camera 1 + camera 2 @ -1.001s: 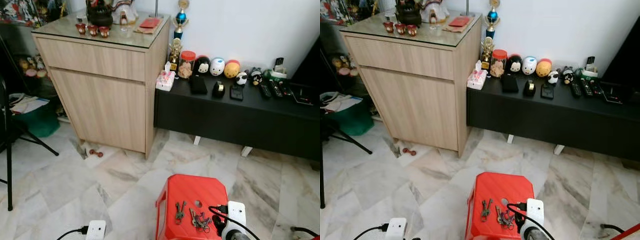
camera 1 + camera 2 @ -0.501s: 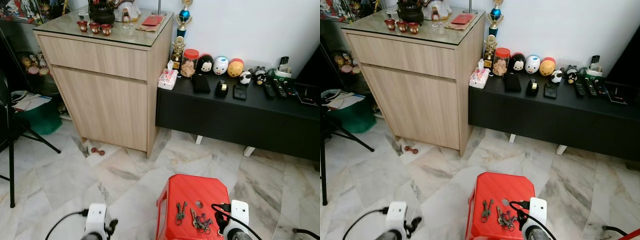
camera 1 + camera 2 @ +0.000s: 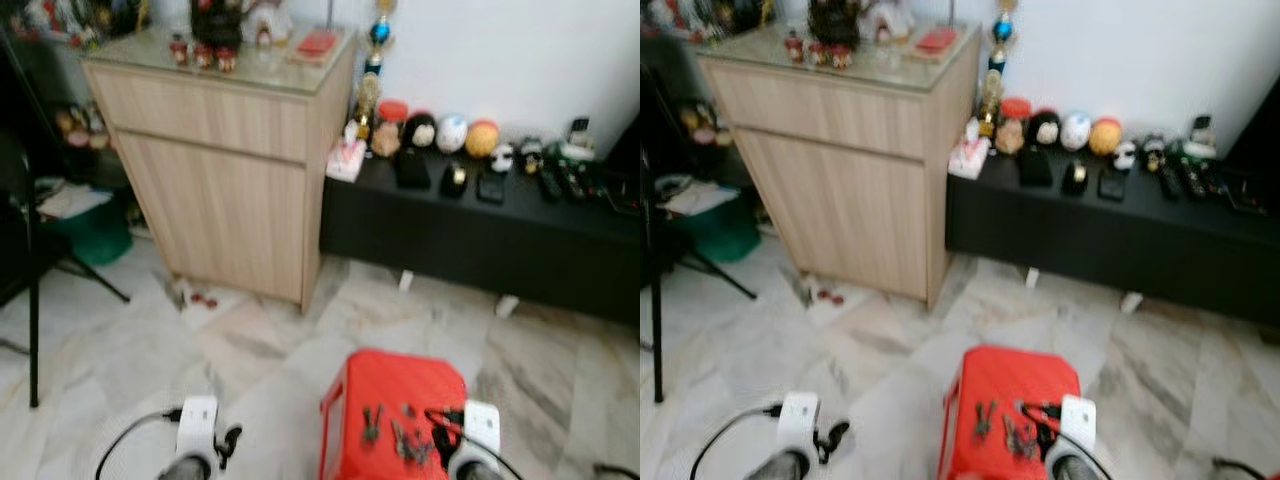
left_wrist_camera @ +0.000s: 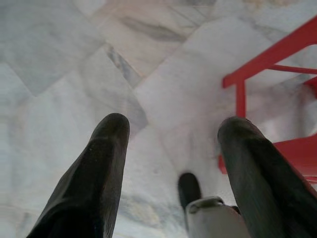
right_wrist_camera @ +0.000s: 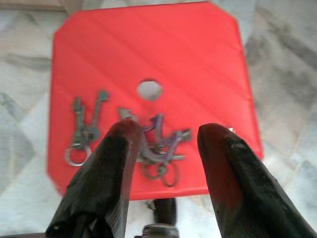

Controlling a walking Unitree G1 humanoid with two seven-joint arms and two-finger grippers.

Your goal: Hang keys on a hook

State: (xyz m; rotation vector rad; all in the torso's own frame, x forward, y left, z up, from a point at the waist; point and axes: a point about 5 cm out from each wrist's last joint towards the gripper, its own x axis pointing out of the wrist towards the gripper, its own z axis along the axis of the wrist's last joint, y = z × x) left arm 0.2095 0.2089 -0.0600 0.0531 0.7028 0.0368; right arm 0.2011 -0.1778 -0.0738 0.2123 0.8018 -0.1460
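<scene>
While the head views blur, I see the keys (image 5: 158, 148) lying low centre on the red stool (image 5: 198, 59), my right gripper (image 5: 163, 139) above them, jaws released; left gripper (image 4: 171, 134) likewise spread over the floor (image 4: 59, 64).

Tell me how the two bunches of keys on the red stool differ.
The left keys are a small bunch, with two keys fanned out from one ring. The right keys are a bigger, tangled bunch with several rings. The left keys lie apart from the right tool, while the right keys sit between its open fingers. Both are dark metal and lie flat on the stool, near its hole.
</scene>
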